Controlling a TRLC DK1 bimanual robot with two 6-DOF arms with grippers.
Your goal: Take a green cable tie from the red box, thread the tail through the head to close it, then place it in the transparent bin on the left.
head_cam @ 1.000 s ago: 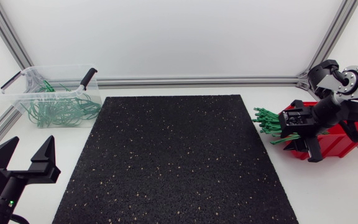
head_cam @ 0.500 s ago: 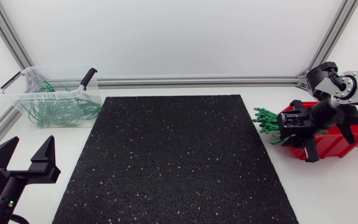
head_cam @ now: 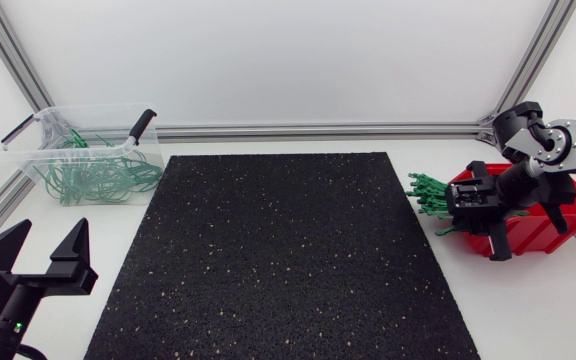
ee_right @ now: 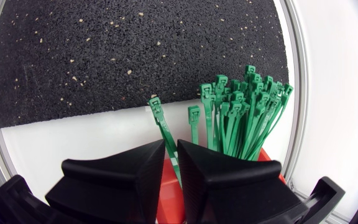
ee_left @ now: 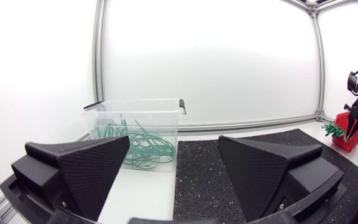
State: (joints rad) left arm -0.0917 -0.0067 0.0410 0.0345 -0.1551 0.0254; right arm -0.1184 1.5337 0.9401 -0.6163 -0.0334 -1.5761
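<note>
The red box point(head_cam: 560, 216) stands at the table's right edge, and a bundle of green cable ties point(head_cam: 426, 192) sticks out of it toward the black mat point(head_cam: 278, 250). My right gripper point(head_cam: 465, 212) is low over the box's left end. In the right wrist view its fingers point(ee_right: 135, 171) stand nearly together, pinching one green tie point(ee_right: 160, 118) that leans apart from the bundle point(ee_right: 244, 112). My left gripper point(head_cam: 46, 245) rests open and empty at the front left, facing the transparent bin point(ee_left: 135, 107).
The transparent bin point(head_cam: 30, 150) at the back left holds several closed green ties and has black clip handles. Aluminium frame rails run along the table's back and sides. The red box point(ee_right: 270, 157) lies right under the right fingers.
My right gripper's fingers have closed in around one tie, and the gripper has crept slightly left over the box. The left arm has kept still.
</note>
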